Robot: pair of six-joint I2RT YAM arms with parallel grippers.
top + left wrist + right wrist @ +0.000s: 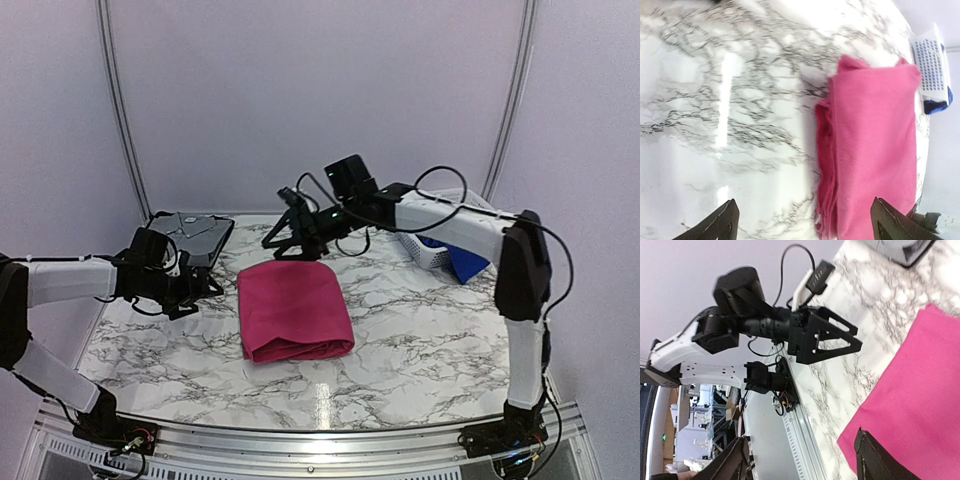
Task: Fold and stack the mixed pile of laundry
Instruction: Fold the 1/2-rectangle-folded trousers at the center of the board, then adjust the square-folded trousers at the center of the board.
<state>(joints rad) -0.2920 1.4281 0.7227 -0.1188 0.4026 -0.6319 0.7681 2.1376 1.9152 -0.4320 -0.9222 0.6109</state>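
Two pincers, both spread wide and gripping nothing. Your left gripper hangs over bare marble just left of the folded magenta-pink garment. Your right gripper sits at that garment's upper edge, its fingertips well clear of the cloth. The pink garment lies mid-frame on the table, with the royal blue garment bunched against the white mesh basket at right.

White arms, blk joints, blk cables.
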